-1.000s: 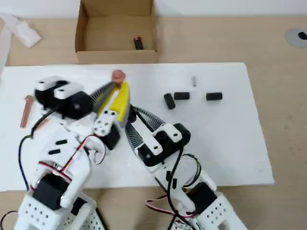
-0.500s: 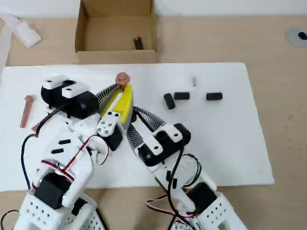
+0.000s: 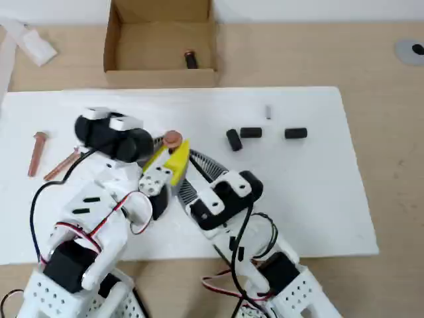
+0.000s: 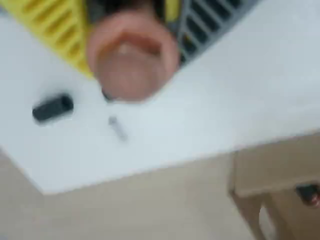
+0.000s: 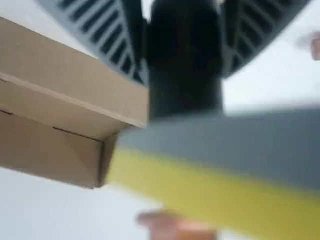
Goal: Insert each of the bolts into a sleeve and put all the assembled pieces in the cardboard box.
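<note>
My left gripper, with a yellow finger and a grey one, is shut on a copper bolt held over the white mat, head end toward the wrist camera. My right gripper is shut on a black sleeve; its grey ribbed fingers end just under the left gripper. In the right wrist view the left gripper's yellow finger crosses in front of the sleeve. Two loose bolts lie at the mat's left. The cardboard box stands beyond the mat.
Three black sleeves and a small grey pin lie right of centre on the white mat. One assembled piece lies in the box. A white object sits at the far left.
My left gripper has carried the bolt back from the mat's far edge toward the right gripper, and the left arm has swung right. The right arm has kept still.
</note>
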Controlling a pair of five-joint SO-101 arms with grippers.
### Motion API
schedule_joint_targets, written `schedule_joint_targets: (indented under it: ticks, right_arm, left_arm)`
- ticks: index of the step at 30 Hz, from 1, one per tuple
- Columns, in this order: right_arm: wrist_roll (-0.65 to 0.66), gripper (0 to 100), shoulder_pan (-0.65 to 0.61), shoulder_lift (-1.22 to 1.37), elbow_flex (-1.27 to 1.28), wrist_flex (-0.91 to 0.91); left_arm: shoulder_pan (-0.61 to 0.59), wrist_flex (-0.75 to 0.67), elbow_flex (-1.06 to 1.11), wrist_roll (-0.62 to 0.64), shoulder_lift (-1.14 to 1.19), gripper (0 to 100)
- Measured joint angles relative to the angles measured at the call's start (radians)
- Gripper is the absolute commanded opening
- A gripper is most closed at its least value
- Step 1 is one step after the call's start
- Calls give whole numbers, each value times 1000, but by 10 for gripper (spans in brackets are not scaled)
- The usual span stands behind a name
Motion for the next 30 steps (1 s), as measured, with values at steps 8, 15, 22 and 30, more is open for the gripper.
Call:
schedule_joint_targets:
  ticks: [8, 15, 22, 30]
  right_arm:
    - [0, 9, 44, -2, 0, 0]
    - [0, 9, 95, -2, -3, 58]
    - [0, 9, 141, 126, -247, 78]
    - [0, 9, 152, 704, -661, 64]
  left_arm:
    - [-2, 126, -149, 49, -2, 153]
    - [-43, 183, -270, 55, -5, 13]
    - [-307, 186, -302, 94, 153, 2]
    - [-479, 216, -302, 34, 338, 7]
